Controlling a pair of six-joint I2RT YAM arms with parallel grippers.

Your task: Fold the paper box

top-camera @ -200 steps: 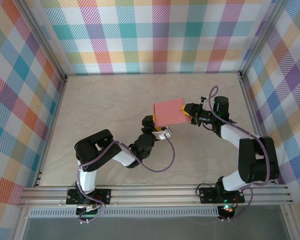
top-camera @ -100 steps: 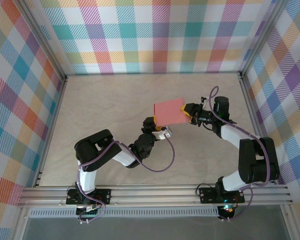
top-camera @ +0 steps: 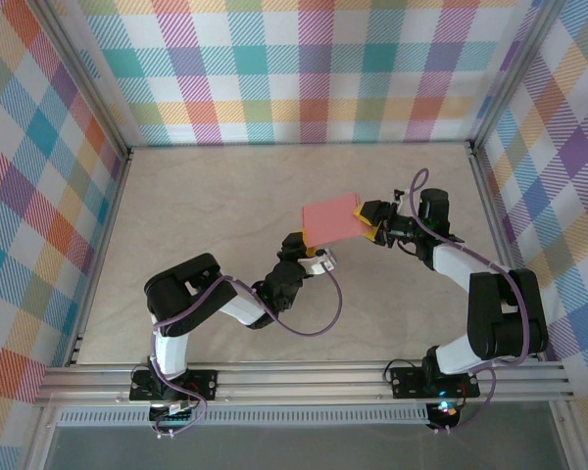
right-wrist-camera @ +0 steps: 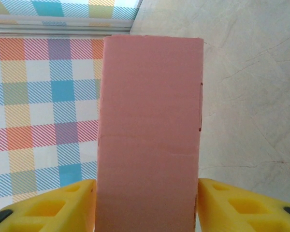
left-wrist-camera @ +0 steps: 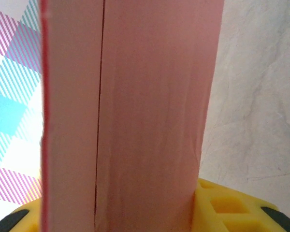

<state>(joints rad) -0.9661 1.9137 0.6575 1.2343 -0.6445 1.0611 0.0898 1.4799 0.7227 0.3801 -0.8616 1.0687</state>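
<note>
- Salmon-pink thin card, closed up into a small flat rectangular form: the paper box (top-camera: 330, 221) hangs clear of the tabletop (top-camera: 206, 206), near the middle of the workspace, between the two arms.
- Left tool (top-camera: 299, 243): it meets the box at its near-left corner. In the left wrist view its yellow pads (left-wrist-camera: 232, 209) sit tight against both sides of the box. I judge this tool clamped on the paper box.
- Right tool (top-camera: 369, 221): it is stationed at the box's right end. In the right wrist view the yellow pads (right-wrist-camera: 53, 208) stand flush along both long edges. Whether they press on the card or stand a hair clear cannot be told.
- Reason for the hold, as judged: support at two opposite ends keeps the light card aloft and steady, so no face drags on the tabletop and the box can be turned or squared.
- Condition of work: the faces lie flat. One long seam line shows in the left wrist view and a short slit near the right edge in the right wrist view. No loose flap is visible. The ends behind the pads are hidden, so closure there is unconfirmed. The task appears well advanced.
- Risk: thin card may buckle under an uneven squeeze. Carried by one end alone, the box may tilt.
</note>
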